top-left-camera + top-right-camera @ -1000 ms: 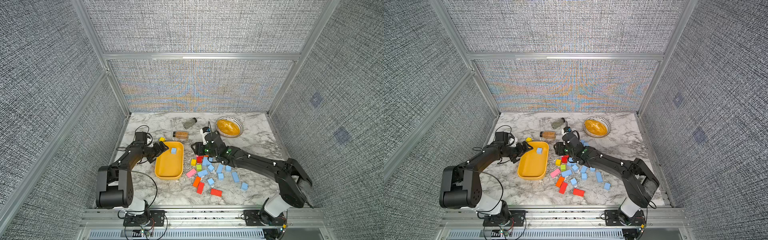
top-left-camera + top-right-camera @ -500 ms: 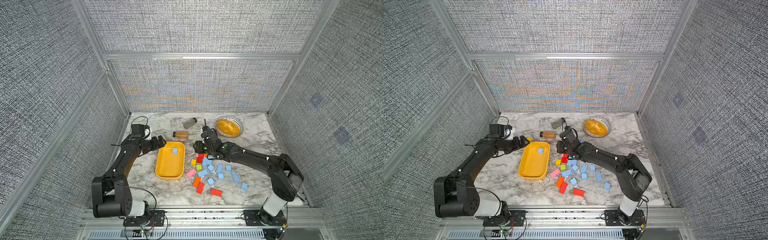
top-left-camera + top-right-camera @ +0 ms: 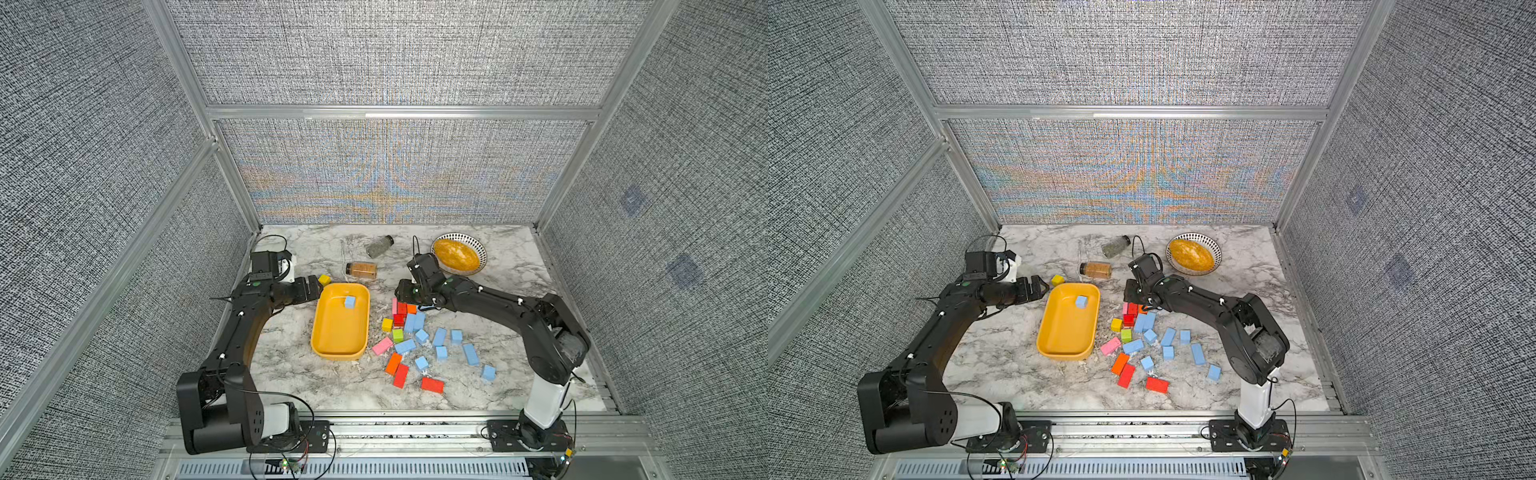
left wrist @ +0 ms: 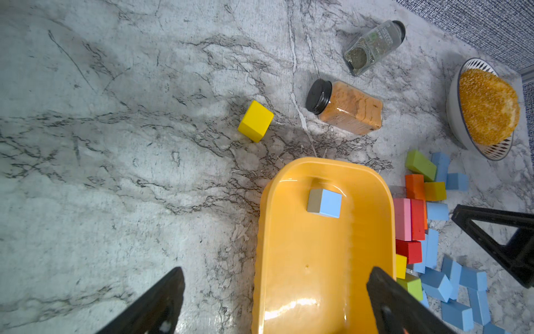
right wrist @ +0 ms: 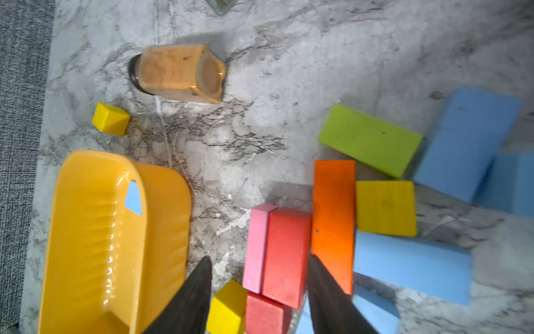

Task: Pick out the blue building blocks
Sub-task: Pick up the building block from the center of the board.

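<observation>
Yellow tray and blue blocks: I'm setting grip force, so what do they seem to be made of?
Yellow tray: probably moulded plastic with a glossy finish. Bright highlights and reflections run along its smooth, rounded walls.
Blue blocks: matte with no shine, crisp edges and a few small specks. They could be painted wood or dense foam; the look leaves it open.

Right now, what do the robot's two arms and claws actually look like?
Both the left arm and right arm are matte black, with chunky rounded joints and a white segment at the base. Thin black cables loop near the wrists; small white clips dot the links. The left claw and right claw each have two black, tapering, triangular fingers.
</observation>
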{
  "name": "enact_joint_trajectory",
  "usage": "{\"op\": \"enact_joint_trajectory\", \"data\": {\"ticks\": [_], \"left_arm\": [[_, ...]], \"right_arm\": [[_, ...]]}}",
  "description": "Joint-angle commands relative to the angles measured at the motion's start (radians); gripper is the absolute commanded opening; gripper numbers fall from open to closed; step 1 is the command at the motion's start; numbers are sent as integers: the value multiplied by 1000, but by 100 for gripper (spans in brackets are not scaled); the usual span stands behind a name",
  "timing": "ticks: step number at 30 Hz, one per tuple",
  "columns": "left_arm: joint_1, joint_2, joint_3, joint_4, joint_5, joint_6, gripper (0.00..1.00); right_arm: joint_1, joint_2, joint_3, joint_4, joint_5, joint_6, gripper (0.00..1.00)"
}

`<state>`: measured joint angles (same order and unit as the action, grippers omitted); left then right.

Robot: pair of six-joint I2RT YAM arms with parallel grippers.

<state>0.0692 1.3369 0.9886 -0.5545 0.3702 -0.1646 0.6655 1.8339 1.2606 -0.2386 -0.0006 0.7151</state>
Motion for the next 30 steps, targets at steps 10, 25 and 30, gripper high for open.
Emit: {"op": "enact_joint_trajectory", "data": {"ticks": [10, 25, 30], "left_arm": [[4, 44, 47, 42, 52, -24, 100], [4, 103, 67, 91, 116, -156, 100], [3, 72, 17, 118, 116, -161, 100]], "right_arm": [[-60, -43, -24, -173, 37, 3, 55], [-69, 79, 116, -290, 117, 31, 59], [-124, 145, 209, -364, 164, 24, 61]]}}
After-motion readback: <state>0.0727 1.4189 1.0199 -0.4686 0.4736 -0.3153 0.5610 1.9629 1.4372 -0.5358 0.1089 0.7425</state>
